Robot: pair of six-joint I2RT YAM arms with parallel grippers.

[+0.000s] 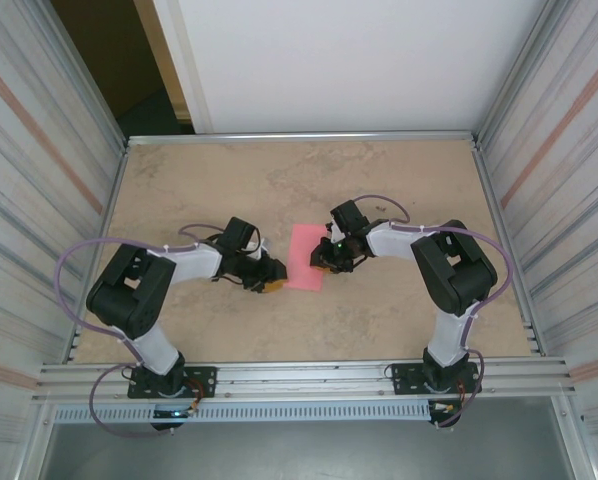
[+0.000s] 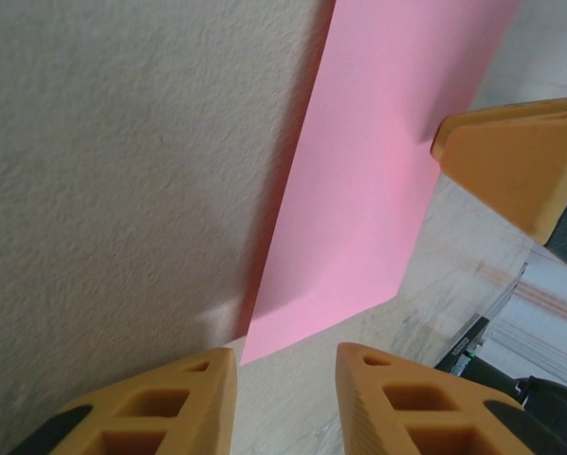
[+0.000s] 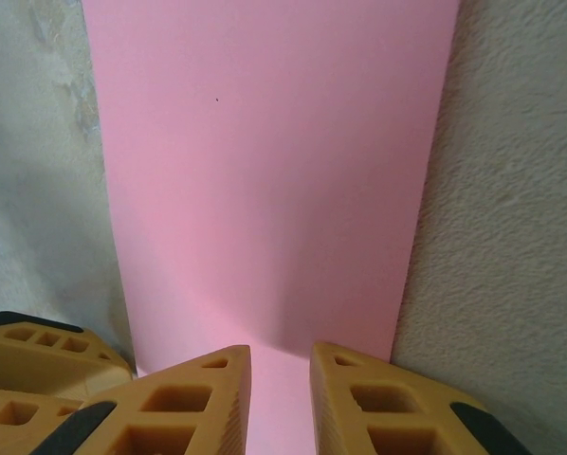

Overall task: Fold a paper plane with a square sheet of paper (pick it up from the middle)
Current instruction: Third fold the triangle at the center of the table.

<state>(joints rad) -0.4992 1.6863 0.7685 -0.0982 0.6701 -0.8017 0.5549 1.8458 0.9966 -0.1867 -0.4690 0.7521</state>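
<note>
Your left gripper gapes slightly beside the square sheet of paper. Your right gripper, narrowly parted, seemingly touches its edge.

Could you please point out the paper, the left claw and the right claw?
paper (image 1: 304, 258), top view, its middle.
left claw (image 2: 285, 365), left wrist view, between its fingertips.
right claw (image 3: 281, 354), right wrist view, between its fingertips.

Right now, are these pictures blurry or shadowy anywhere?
Top view: evenly lit, sharp, the pink paper plain. Left wrist view: dark shadow beside the paper's left edge. Right wrist view: soft shadow ahead of the right pincer.
</note>
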